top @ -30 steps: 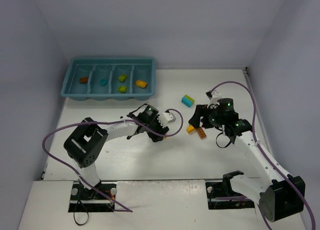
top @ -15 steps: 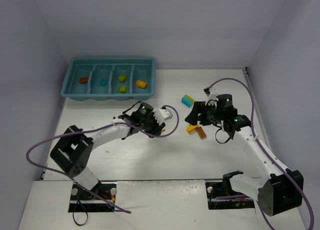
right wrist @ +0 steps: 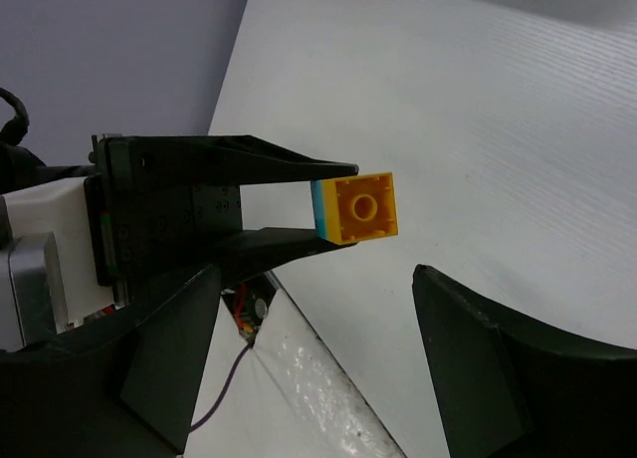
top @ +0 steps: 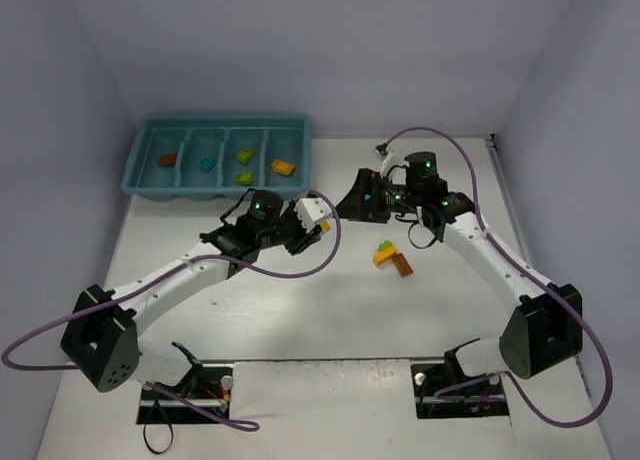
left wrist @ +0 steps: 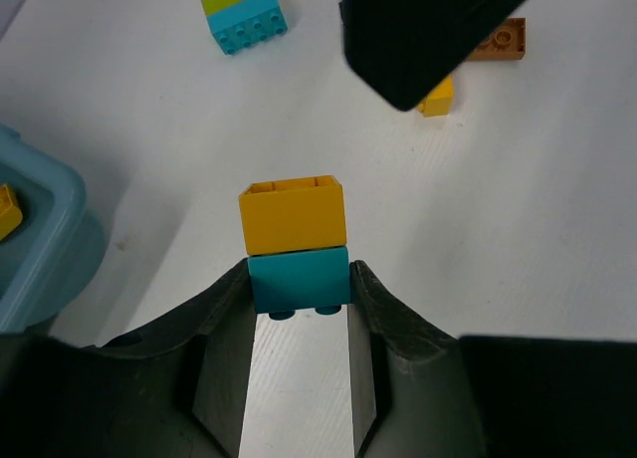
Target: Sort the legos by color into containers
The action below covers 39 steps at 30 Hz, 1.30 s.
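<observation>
My left gripper (left wrist: pixel 299 284) is shut on a teal brick (left wrist: pixel 299 279) that has a yellow brick (left wrist: pixel 293 214) stuck to its far end, held above the table. It also shows in the top view (top: pixel 323 224). My right gripper (top: pixel 352 204) is open and empty and faces the left one. In the right wrist view, the yellow brick (right wrist: pixel 363 207) sits just beyond the gap between my right gripper's (right wrist: pixel 317 274) wide-open jaws, not touching them. The teal-blue tray (top: pixel 300 170) holds a brown-orange brick (top: pixel 168 160), a teal one (top: pixel 206 164), two lime ones (top: pixel 245 156) and a yellow one (top: pixel 283 167).
A lime-on-teal brick pair (left wrist: pixel 244 15) lies on the table beyond the held stack. A lime and yellow clump (top: pixel 384 252) and a brown-orange brick (top: pixel 402 266) lie right of centre. The tray's corner (left wrist: pixel 40 239) is at the left of the left wrist view.
The left gripper has moved up with the brick stack. The right gripper has left the loose bricks and swung left and back to face it.
</observation>
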### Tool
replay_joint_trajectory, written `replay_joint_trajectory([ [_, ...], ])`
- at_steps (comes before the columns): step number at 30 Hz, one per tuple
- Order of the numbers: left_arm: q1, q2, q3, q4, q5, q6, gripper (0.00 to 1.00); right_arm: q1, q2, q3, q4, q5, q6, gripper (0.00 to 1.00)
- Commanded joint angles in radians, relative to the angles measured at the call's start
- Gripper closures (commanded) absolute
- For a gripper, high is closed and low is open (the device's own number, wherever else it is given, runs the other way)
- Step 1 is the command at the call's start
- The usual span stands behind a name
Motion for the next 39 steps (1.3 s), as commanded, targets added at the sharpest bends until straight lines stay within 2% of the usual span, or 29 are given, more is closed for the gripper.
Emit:
replay_joint_trajectory([
  [1,-0.001,-0.064,0.049,0.036,0.031,0.062,0.80,0.012,0.031,0.065,0.085,-0.086,0.037,0.26],
  [11,-0.004,-0.097,0.060,0.024,0.074,0.108,0.80,0.038,0.091,0.068,0.098,-0.090,0.023,0.28],
  [14,-0.004,-0.095,0.064,-0.030,0.097,0.125,0.80,0.039,0.104,0.077,0.110,-0.095,0.023,0.30],
  [31,-0.004,-0.098,0.071,-0.001,0.095,0.128,0.80,0.081,0.162,0.065,0.141,-0.162,0.016,0.35],
  [36,-0.004,-0.103,0.063,0.005,0.097,0.120,0.80,0.084,0.167,0.056,0.153,-0.164,0.017,0.42],
  [38,-0.004,-0.106,0.055,0.005,0.095,0.117,0.80,0.084,0.167,0.056,0.159,-0.168,0.017,0.50],
  [39,-0.004,-0.103,0.052,0.005,0.095,0.117,0.80,0.084,0.167,0.056,0.164,-0.170,0.014,0.57],
])
